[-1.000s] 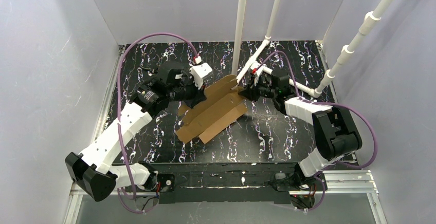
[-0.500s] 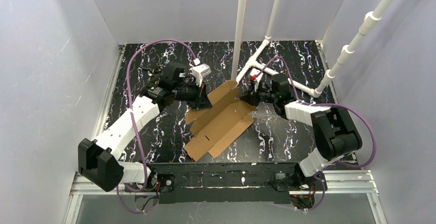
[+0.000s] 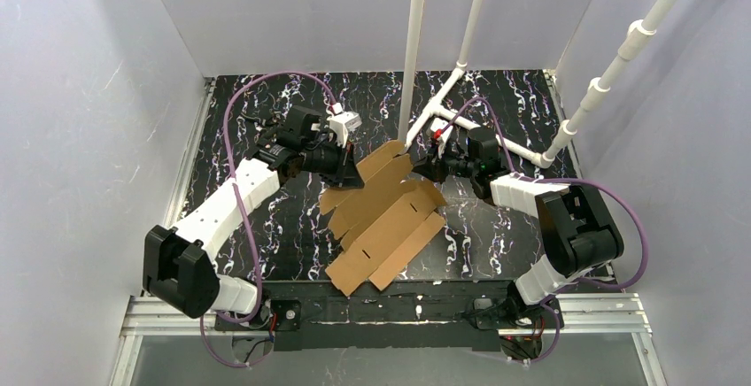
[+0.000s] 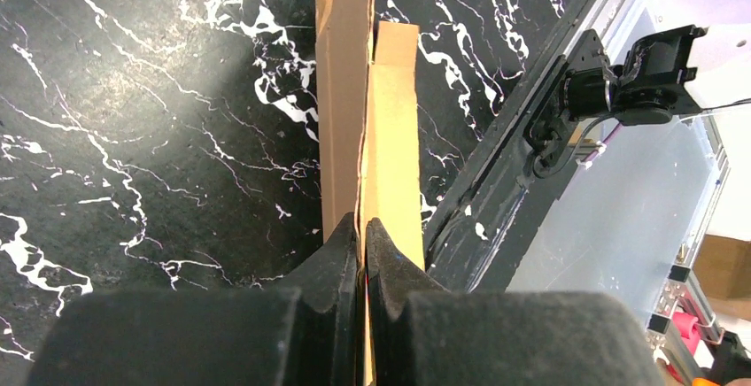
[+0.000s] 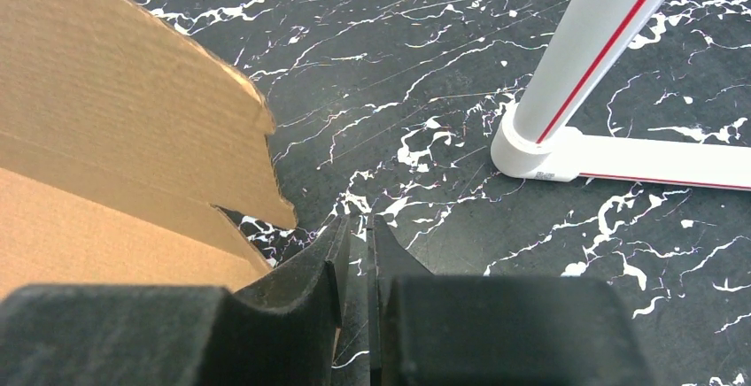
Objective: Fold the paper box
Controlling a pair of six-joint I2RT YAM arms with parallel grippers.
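Swung nearer, the paper box (image 3: 385, 218) hangs pinched in the left jaws.

You will find the paper box (image 3: 385, 218) on the middle of the tabletop (image 3: 496, 235), running near-left to far-right. The left end effector (image 4: 363, 225) sits on its far-left edge, and the right end effector (image 5: 357, 222) is just beside its far-right corner. An upright pipe (image 3: 414, 50) stands behind its far end.
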